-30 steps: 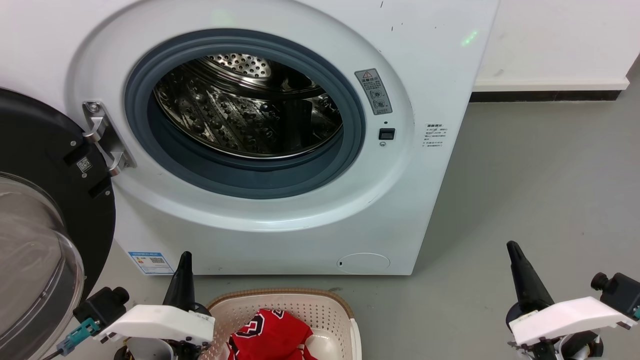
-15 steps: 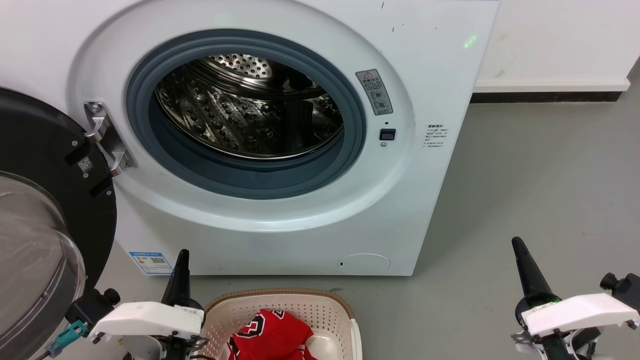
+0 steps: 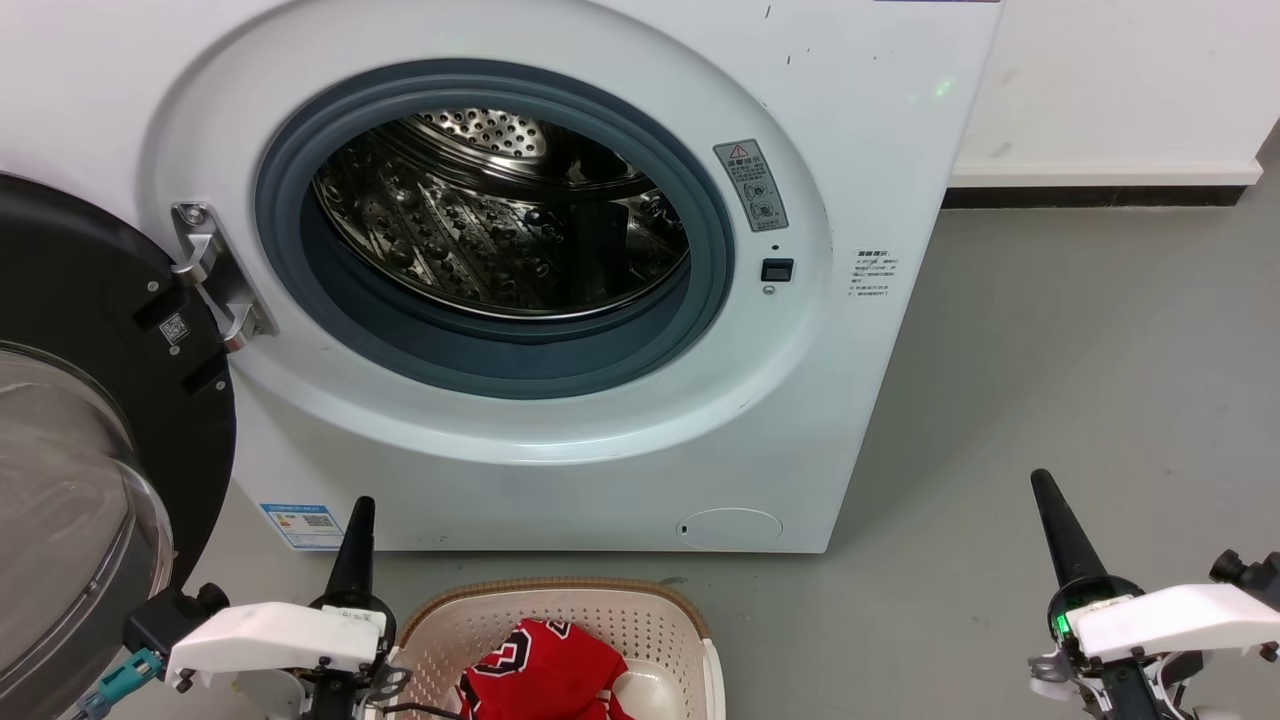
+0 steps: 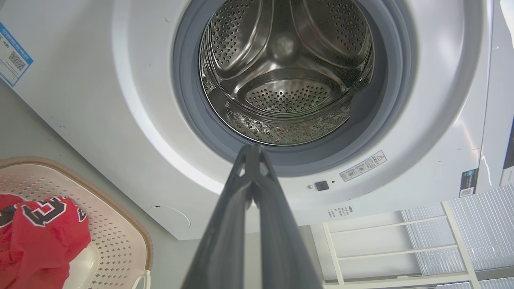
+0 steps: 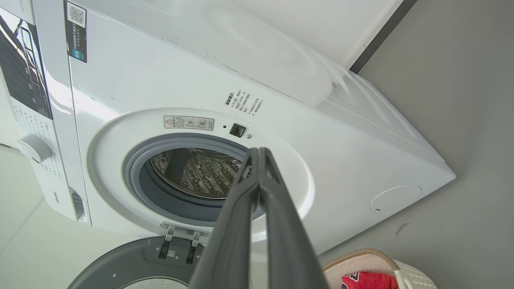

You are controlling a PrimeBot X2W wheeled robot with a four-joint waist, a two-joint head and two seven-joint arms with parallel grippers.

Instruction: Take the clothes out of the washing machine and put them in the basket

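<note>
The white washing machine (image 3: 880,150) stands before me with its door (image 3: 90,420) swung open to the left; the steel drum (image 3: 500,220) holds no cloth that I can see. The red clothes (image 3: 545,670) lie bunched in the cream basket (image 3: 560,596) on the floor below the porthole. My left gripper (image 3: 362,505) hangs shut just left of the basket, holding nothing. My right gripper (image 3: 1040,480) is shut over bare floor at the right. The left wrist view shows the drum (image 4: 285,72), the clothes (image 4: 36,233) and the shut left gripper (image 4: 252,147). In the right wrist view, the right gripper (image 5: 259,150) is shut.
Grey floor (image 3: 1080,380) stretches to the right of the machine up to a white wall with a dark skirting (image 3: 1090,190). A white shelf unit (image 4: 401,245) stands beside the machine in the left wrist view. The open door takes up the left side.
Both arms have drawn slightly outward in the head view, and the camera has shifted a little. The clothes and basket have not moved.
</note>
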